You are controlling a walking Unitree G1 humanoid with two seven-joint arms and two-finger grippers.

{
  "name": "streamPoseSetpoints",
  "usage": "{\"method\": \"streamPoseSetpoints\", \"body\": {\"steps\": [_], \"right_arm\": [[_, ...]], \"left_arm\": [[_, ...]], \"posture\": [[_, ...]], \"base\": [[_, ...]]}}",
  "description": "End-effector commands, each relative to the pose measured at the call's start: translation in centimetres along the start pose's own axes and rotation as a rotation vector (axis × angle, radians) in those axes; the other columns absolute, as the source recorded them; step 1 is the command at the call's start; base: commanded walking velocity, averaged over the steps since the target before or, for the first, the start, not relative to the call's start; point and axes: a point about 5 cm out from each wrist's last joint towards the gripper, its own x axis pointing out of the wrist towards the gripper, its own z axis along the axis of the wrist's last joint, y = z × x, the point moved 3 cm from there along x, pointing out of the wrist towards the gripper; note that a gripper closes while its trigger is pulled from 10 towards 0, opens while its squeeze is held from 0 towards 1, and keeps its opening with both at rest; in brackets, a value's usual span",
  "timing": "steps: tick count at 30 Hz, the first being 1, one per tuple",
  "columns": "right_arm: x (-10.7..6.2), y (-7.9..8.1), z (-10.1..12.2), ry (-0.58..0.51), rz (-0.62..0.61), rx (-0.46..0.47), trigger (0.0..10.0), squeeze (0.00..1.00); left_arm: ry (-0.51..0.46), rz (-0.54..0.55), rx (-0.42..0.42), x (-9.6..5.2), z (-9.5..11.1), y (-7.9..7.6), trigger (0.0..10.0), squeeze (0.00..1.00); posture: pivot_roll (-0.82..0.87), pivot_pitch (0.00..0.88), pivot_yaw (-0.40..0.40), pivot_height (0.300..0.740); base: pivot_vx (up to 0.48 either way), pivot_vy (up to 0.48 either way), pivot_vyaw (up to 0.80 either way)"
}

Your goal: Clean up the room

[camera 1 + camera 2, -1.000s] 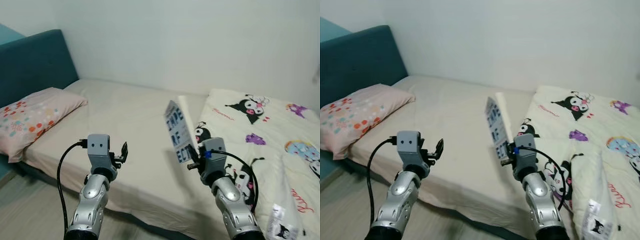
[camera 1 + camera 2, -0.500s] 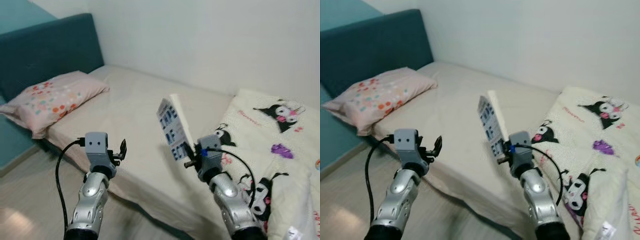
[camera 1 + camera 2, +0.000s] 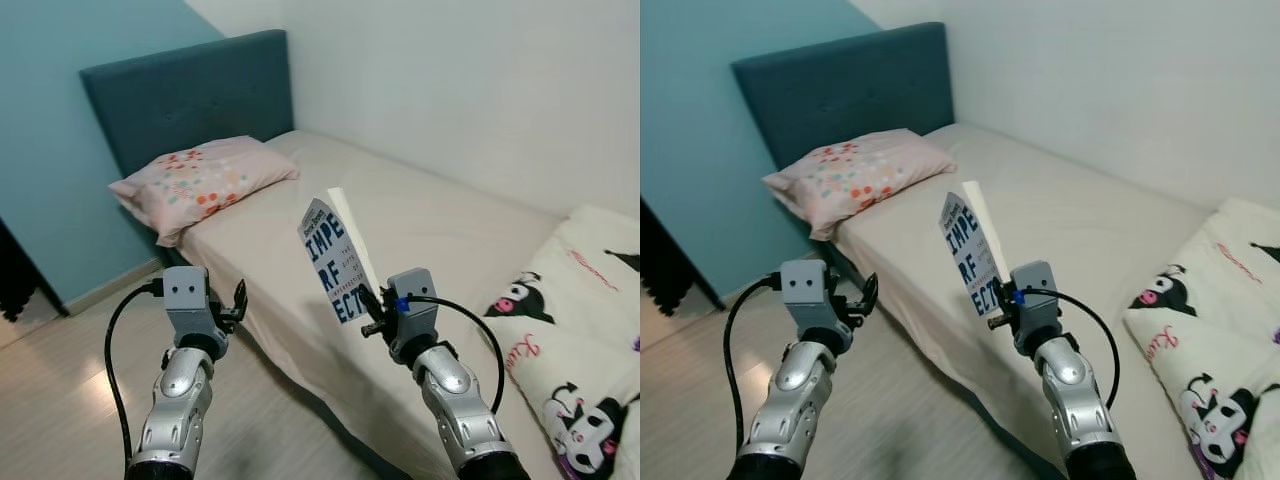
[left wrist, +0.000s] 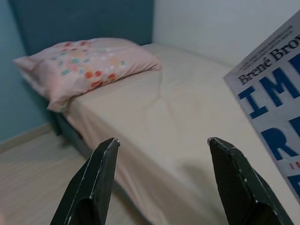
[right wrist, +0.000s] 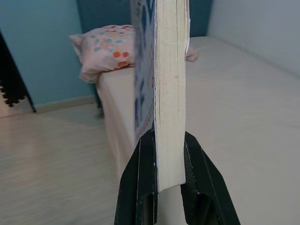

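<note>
My right gripper (image 3: 366, 303) is shut on a paperback book (image 3: 331, 255) with a pale cover and blue block lettering. It holds the book upright by its lower edge, in the air over the near side of the bed (image 3: 440, 225). The right wrist view looks at the book's page edge (image 5: 169, 89) pinched between the two black fingers (image 5: 144, 183). My left gripper (image 3: 238, 300) is raised at the same height to the left, open, with nothing between its fingers (image 4: 96, 183). The book's cover (image 4: 274, 93) also edges into the left wrist view.
A pink dotted pillow (image 3: 205, 178) lies at the head of the bed against a dark teal headboard (image 3: 190, 95). A cartoon-print duvet (image 3: 570, 340) is bunched at the right. Pale wood floor (image 3: 70, 390) runs along the bed's near side, below a teal wall (image 3: 50, 150).
The whole view has swung, so the headboard, teal wall and floor now show and the duvet has slid to the right edge. Both grippers keep their pose, the right one still gripping the book.
</note>
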Motion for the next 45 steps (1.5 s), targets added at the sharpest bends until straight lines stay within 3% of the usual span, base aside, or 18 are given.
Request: {"method": "streamPoseSetpoints", "body": {"steps": [1,29,36,38,45], "right_arm": [[0.3,0.0,0.9,-0.046,0.003,-0.005,10.0,0.0],[0.2,-0.4,0.9,-0.059,-0.031,0.012,10.0,0.0],[0.1,-1.6,0.9,-0.067,-0.108,0.087,10.0,0.0],[-0.1,-2.6,0.5,-0.06,-0.173,0.125,10.0,0.0],[-0.5,-3.2,0.2,-0.056,-0.213,0.14,10.0,0.0]], "left_arm": [[0.01,0.005,-0.001,-0.1,-0.1,0.1,10.0,0.0],[0.023,-0.035,0.048,0.1,0.0,-0.2,10.0,0.0],[0.055,-0.077,0.081,0.3,-0.3,-1.0,10.0,0.0],[0.054,-0.107,0.121,0.6,-0.1,-1.6,10.0,0.0],[0.033,-0.123,0.118,1.3,0.5,-2.3,10.0,0.0]], "posture": [[0.0,0.0,-0.008,0.74],[0.01,0.0,0.014,0.74],[0.01,0.0,0.017,0.74],[0.01,0.0,0.019,0.74],[0.01,0.0,0.017,0.74]], "base": [[0.0,0.0,0.8],[0.0,0.0,0.76],[0.0,0.0,0.34],[0.0,0.0,0.0],[0.0,0.0,0.0]]}}
